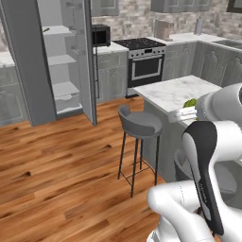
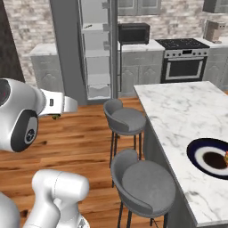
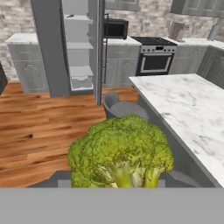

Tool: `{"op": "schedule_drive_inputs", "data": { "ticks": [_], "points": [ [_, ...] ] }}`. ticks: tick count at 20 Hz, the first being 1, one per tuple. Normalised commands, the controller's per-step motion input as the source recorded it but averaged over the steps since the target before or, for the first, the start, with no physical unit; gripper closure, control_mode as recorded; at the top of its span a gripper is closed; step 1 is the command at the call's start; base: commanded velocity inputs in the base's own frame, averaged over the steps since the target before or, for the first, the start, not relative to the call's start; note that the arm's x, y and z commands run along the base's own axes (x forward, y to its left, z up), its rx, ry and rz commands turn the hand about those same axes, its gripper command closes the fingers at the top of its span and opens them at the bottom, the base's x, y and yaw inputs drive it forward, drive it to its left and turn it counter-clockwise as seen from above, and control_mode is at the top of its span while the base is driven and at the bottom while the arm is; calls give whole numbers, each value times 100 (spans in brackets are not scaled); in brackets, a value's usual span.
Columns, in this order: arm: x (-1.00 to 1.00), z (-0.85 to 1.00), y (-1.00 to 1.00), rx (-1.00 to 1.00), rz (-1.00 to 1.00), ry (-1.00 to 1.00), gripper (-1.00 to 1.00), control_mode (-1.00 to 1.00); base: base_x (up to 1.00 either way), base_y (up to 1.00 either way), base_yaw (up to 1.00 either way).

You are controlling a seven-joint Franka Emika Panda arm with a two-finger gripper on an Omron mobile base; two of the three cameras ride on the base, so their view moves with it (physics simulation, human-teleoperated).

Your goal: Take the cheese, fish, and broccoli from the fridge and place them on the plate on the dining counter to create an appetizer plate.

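Hand view puts one broccoli (image 3: 121,154) large at 6 o'clock, sitting between the half-closed jaws of the gripper (image 3: 114,183), which appears to hold it above the wood floor with the dining counter (image 3: 188,109) at 3 o'clock and the open fridge (image 3: 78,48) at 11 o'clock. I judge the rounded clump could slip from a partial grip during the swing toward the single plate (image 2: 198,153), or clip one of the two stools (image 2: 129,120) along the counter edge. A small orange bit, perhaps the cheese, shows at the plate's 3 o'clock rim; I cannot pick out a fish.
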Motion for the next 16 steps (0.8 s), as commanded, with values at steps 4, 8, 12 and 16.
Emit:
{"op": "schedule_drive_inputs", "data": {
  "ticks": [4,8,12,16],
  "points": [
    [0,0,0,0,0,0,100,100,-16,-100,-23],
    [0,0,0,0,0,0,100,100,-88,-95,-21],
    [0,0,0,0,0,0,100,100,-100,-59,-14],
    [0,0,0,0,0,0,100,100,-100,-22,-5]
  ]
}}
